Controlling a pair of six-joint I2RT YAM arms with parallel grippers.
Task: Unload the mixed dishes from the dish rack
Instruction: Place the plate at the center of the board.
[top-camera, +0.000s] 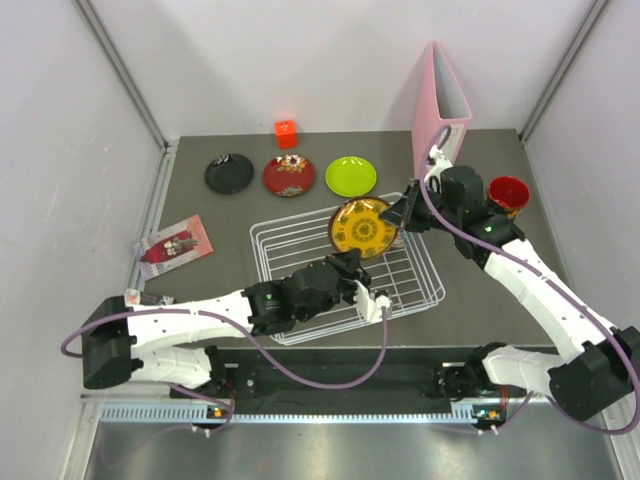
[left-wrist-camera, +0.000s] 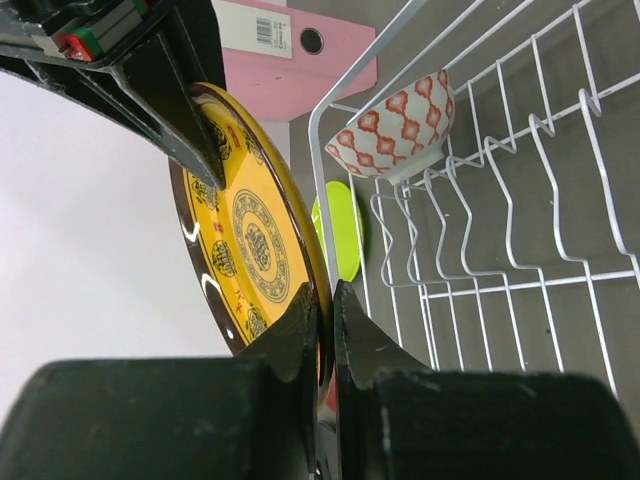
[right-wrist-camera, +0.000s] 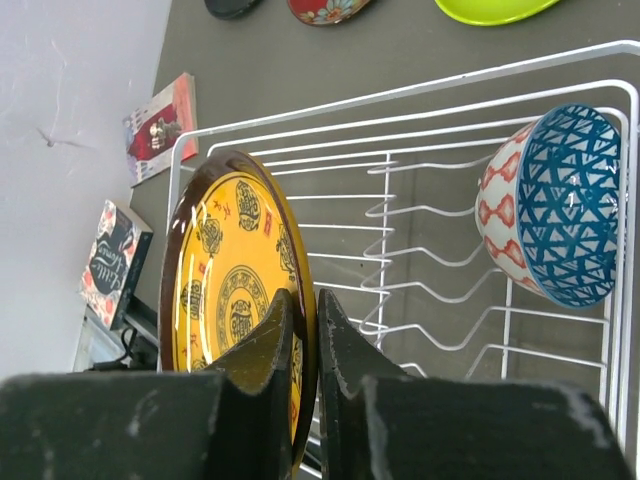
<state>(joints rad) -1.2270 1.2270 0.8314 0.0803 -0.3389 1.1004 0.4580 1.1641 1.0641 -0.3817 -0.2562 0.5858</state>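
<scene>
Count taken from above the table.

Small round plates: four. These are one black plate (top-camera: 229, 173), one dark red patterned plate (top-camera: 289, 175), one lime green plate (top-camera: 351, 176) and one gold patterned plate (top-camera: 364, 227).

Bowls: one, a round bowl (right-wrist-camera: 555, 205), blue-and-white patterned inside and red-and-white outside.

Cups: one red cup (top-camera: 508, 192).

Racks: one rectangular white wire dish rack (top-camera: 290, 245).

Cubes: one small orange-red cube (top-camera: 286, 132).

File boxes: one upright pink file box (top-camera: 440, 100).

Flat printed items: two, a red-toned printed card (top-camera: 173, 244) and a smaller dark patterned packet (right-wrist-camera: 110, 262).

Robot arms: two, both white and black, a left arm (top-camera: 200, 315) and a right arm (top-camera: 540, 280).
</scene>
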